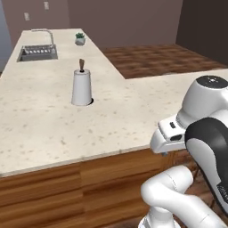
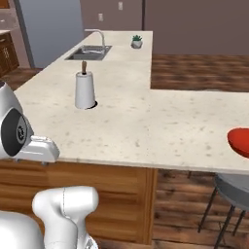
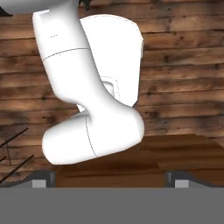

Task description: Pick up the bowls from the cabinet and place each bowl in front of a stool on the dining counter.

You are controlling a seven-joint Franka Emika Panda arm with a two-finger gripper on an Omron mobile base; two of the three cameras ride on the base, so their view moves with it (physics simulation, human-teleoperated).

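We see the red bowl (image 2: 240,141) at the counter's (image 2: 146,126) near right edge, above a stool (image 2: 232,190). Our hand (image 3: 109,181) hangs low, fingers spread and empty. We judge the bowl rigid, glossy and slippery; grasp its rim.

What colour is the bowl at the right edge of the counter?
Glossy red. The bowl sits on the dining counter, seen best in the right base view.
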